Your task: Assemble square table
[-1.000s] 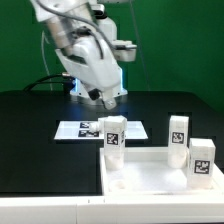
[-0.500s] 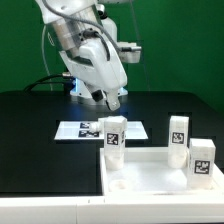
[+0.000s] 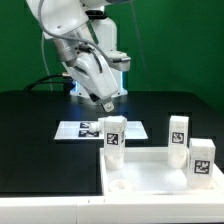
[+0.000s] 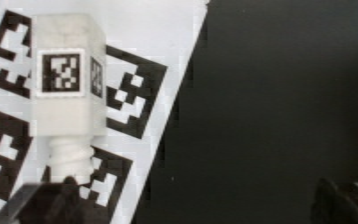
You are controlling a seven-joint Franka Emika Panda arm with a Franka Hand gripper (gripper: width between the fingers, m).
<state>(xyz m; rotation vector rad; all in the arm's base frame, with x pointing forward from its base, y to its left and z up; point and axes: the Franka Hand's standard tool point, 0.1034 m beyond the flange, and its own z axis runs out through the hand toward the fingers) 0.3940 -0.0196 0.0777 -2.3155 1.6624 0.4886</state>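
The white square slab (image 3: 150, 178) lies at the front of the exterior view's right. Three white tagged legs stand upright on it: one at the left corner (image 3: 113, 133), one further right (image 3: 178, 135) and one at the right edge (image 3: 202, 160). A fourth leg lies on the marker board. My gripper (image 3: 108, 100) hangs above and behind the left leg, open and empty. In the wrist view its dark fingertips (image 4: 48, 200) flank the frame around my gripper (image 4: 202, 205). A tagged leg (image 4: 69, 90) shows against the marker board, its narrow peg end toward the fingers.
The marker board (image 3: 85, 129) lies flat on the black table behind the slab, and shows in the wrist view (image 4: 140, 85). A white ledge (image 3: 40, 210) runs along the front. A green wall stands behind.
The arm has moved a little, but the gripper has stayed at about the same place in the exterior view. The slab and legs have not moved.
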